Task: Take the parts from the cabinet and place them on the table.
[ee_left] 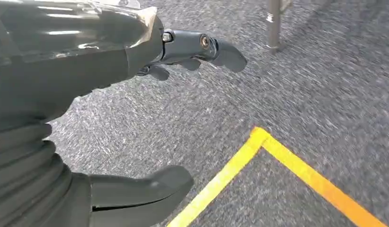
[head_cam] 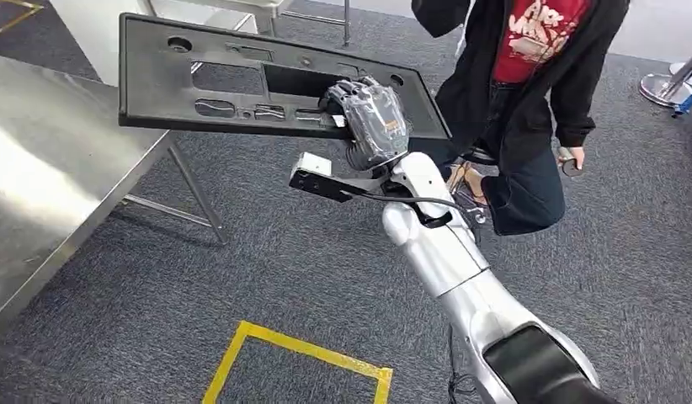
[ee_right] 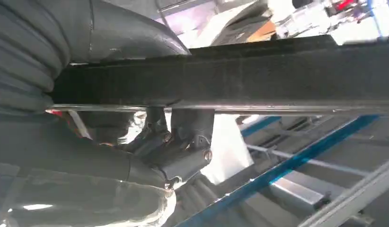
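So the right hand [head_cam: 369, 118] is clamped on the black panel [head_cam: 242, 76], left hand [ee_left: 150, 118] hanging loose, holding nothing.
Panel's in the air just beside the steel table [head_cam: 48, 185], gripped at one edge only, so it could tip or slip out.

Black flat plastic panel [head_cam: 242, 80] with cutouts, held tilted above floor; beside table

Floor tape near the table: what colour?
Yellow floor tape on grey carpet; clearest in the left wrist view.
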Available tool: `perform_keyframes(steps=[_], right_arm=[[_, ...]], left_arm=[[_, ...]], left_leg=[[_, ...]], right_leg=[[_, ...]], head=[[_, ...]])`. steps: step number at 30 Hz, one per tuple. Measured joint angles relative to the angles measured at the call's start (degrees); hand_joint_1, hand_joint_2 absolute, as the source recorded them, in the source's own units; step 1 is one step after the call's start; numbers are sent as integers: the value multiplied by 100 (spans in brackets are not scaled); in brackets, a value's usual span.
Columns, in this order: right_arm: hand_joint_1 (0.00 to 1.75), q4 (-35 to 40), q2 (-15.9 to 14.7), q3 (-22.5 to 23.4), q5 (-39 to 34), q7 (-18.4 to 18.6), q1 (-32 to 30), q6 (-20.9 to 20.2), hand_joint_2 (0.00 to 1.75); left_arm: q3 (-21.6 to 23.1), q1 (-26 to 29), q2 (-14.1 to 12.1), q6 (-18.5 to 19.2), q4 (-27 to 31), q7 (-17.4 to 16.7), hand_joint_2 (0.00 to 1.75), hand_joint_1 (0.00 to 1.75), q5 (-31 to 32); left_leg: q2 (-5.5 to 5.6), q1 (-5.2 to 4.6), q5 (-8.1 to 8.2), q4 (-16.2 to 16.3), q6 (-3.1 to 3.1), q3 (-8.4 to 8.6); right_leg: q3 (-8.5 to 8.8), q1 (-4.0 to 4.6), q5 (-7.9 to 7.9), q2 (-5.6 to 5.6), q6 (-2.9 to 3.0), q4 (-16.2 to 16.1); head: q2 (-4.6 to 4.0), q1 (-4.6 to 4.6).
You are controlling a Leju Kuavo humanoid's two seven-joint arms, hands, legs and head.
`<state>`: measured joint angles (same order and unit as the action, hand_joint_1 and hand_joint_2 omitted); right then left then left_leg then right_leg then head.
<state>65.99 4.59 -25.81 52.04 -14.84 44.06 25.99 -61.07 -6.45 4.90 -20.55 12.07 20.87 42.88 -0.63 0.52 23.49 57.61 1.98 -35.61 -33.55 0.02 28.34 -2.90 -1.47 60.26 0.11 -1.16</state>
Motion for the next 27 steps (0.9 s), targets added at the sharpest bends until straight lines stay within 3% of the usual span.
perform_keyframes(steps=[1,3,4,5,6,7,8,9,13,14,15,16,18,19,20,21,22,23,24,25,27], right_arm=[[175,0,-7,2,-9,-13,26,26,175],[175,-22,-74,9,-22,-17,26,31,175],[175,-39,-98,9,-26,-17,11,31,175],[175,-53,-114,7,-31,-20,1,31,175],[175,-63,-125,7,-54,-17,6,33,175],[175,-63,-131,7,-81,-24,18,33,175],[175,-63,-138,4,-98,-33,37,33,175],[175,-70,-146,4,-101,-37,58,33,175],[175,-94,-146,-24,-120,-37,72,35,175],[175,-92,-138,-24,-131,-35,93,35,175],[175,-92,-116,-28,-140,-33,104,35,175],[175,-92,-114,-28,-149,-28,116,35,175],[175,-94,-120,-31,-157,-15,102,35,175],[175,-94,-120,-35,-160,-11,82,35,175],[175,-94,-120,-42,-162,-9,70,35,175],[175,-94,-120,-48,-160,-4,68,35,175],[175,-92,-118,-50,-160,4,73,35,175],[175,-92,-111,-50,-160,11,82,35,175],[175,-87,-103,-48,-160,26,88,35,175],[175,-76,-107,-46,-160,26,98,35,175],[175,-77,-96,-50,-160,28,102,35,175]], left_arm=[[0,-13,-13,0,0,-15,175,0,4],[0,-45,-13,4,0,-20,175,0,7],[0,-42,-11,24,0,-13,175,0,4],[0,-36,-11,50,0,2,175,0,2],[0,-30,-4,90,0,20,175,0,-7],[0,-31,4,118,0,26,175,0,-9],[0,-34,13,131,0,33,175,0,-15],[0,-35,7,131,0,35,175,0,-18],[-4,14,0,129,0,35,175,0,-24],[-4,31,-2,129,0,35,175,0,-24],[-4,36,7,129,-2,39,175,0,-24],[-4,27,7,129,-2,39,175,0,-24],[-2,21,7,129,-2,46,175,0,-24],[-4,25,9,129,-2,55,175,0,-24],[-4,33,9,127,-2,55,175,0,-26],[-7,36,9,125,-2,55,175,0,-31],[-7,39,6,120,-2,55,175,0,-31],[-7,35,2,120,0,57,175,0,-31],[-4,31,-2,120,0,59,175,0,-31],[-7,13,-9,120,0,59,175,0,-31],[-7,17,-2,120,2,63,175,0,-28]], left_leg=[[54,9,-8,3,26,-7],[192,8,-16,7,45,-17],[261,8,-16,7,45,-17],[336,9,-17,10,43,-15],[405,14,-18,18,39,-15],[474,15,-17,25,35,-13],[537,22,-11,38,20,-11],[589,3,-6,57,-29,-42],[765,47,-39,36,-184,-101],[640,60,3,77,-200,-121],[355,24,123,230,-222,-183],[197,29,327,556,-242,-334],[125,41,747,1498,-266,-795],[118,43,815,1787,-273,-942],[112,44,764,1796,-267,-946],[102,43,596,1545,-252,-818],[71,39,377,1100,-227,-570],[-43,23,162,548,-187,-245],[-345,-19,112,148,-131,-3],[-325,-52,125,115,-111,1],[-203,-82,123,110,-73,-31]], right_leg=[[-200,-4,194,160,42,408],[-674,-20,507,235,70,1334],[-810,-21,532,246,43,1581],[-819,-23,464,251,3,1538],[-705,-35,302,263,-57,1247],[-487,-66,72,299,-125,752],[-246,-106,-144,398,-177,211],[-116,-147,-220,638,-194,-130],[-76,-100,-269,450,-14,-149],[-67,-149,-301,399,44,-186],[-59,-137,-293,363,67,-187],[-55,-122,-287,318,134,-187],[-56,-77,-273,193,169,-186],[-57,-62,-270,134,174,-186],[-56,-53,-268,78,175,-186],[-54,-40,-262,25,182,-185],[-48,-33,-260,-26,183,-185],[-35,-23,-256,-70,185,-185],[-21,-5,-251,-108,187,-185],[-31,56,-228,-150,150,-181],[-15,34,-220,-244,116,-188]], head=[[0,-18],[0,-24],[0,-22],[0,-26],[0,-24],[0,-26],[0,-24],[0,-33],[0,-15],[0,-15],[0,17],[0,17],[0,15],[0,17],[0,15],[0,17],[0,17],[0,17],[0,17],[0,9],[0,9]])
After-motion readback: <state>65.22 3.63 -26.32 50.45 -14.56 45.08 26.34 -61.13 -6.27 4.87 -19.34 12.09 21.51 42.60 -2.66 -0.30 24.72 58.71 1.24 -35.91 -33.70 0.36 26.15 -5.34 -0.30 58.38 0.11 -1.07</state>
